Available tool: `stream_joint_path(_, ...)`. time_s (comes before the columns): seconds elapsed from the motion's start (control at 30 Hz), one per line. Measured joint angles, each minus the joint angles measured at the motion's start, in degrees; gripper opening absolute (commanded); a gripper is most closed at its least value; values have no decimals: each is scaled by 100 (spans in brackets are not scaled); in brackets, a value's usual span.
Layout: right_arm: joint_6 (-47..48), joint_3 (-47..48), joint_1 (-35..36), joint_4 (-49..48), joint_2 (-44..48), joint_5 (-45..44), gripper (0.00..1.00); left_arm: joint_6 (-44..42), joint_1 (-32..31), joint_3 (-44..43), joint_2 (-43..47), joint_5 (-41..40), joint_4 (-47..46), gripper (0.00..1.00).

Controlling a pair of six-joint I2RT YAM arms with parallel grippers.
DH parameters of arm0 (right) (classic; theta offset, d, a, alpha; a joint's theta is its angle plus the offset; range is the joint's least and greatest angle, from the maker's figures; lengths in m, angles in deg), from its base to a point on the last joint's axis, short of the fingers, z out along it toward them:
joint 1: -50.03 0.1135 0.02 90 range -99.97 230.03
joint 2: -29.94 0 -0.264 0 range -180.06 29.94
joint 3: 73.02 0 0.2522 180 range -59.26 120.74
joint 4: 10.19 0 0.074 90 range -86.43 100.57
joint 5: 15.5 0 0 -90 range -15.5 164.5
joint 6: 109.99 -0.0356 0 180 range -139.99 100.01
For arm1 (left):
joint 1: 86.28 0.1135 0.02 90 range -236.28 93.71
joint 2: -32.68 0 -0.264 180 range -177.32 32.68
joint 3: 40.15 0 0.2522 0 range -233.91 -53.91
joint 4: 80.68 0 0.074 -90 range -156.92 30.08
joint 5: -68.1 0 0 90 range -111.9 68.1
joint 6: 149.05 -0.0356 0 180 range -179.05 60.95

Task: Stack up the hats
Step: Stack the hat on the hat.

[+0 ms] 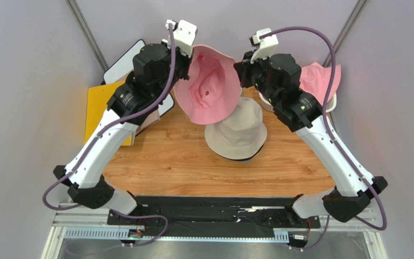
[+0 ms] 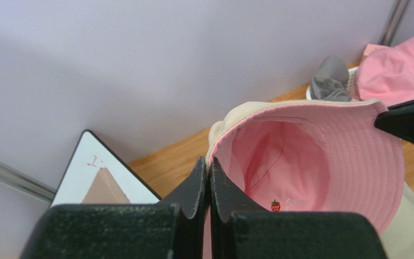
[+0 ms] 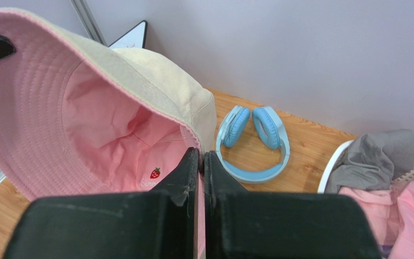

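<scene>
A hat (image 1: 209,86) with a pink lining and a beige outside hangs tilted in the air over the back of the table, its opening facing the top camera. My left gripper (image 1: 181,75) (image 2: 208,162) is shut on its brim on one side. My right gripper (image 1: 240,73) (image 3: 201,154) is shut on the brim opposite. The pink lining (image 2: 312,156) (image 3: 96,129) carries a small strawberry mark. Below it a beige hat (image 1: 236,132) lies crown up on the wooden table, with a dark edge showing beneath it. Another pink hat (image 1: 317,78) (image 3: 409,216) and a grey hat (image 3: 376,159) lie at the back right.
Light blue headphones (image 3: 255,140) lie on the table behind the held hat. A white basket (image 3: 330,167) at the back right holds the grey and pink hats. A yellow folder (image 1: 98,108) and a black-framed white board (image 1: 125,62) lie at the back left. Walls close in on three sides.
</scene>
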Motion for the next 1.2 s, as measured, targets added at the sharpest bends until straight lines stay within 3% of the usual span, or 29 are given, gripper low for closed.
stream_joint_path(0.33, -68, 481, -879, -706, -970, 413, 0, -483, 568, -782, -1117, 269, -717, 0)
stream_joint_path(0.67, -199, 476, -1873, -1368, -1215, 846, 0, -1012, 686, -2037, -2782, 581, -1257, 0)
stream_joint_path(0.9, -138, -166, -2090, -1910, -1158, 942, 0, -1115, 695, -1526, -2918, 785, -1862, 0)
stream_joint_path(1.2, 94, -26, -2293, -2151, -1379, 903, 0, -1198, 719, -1825, -3331, 1086, -2107, 0)
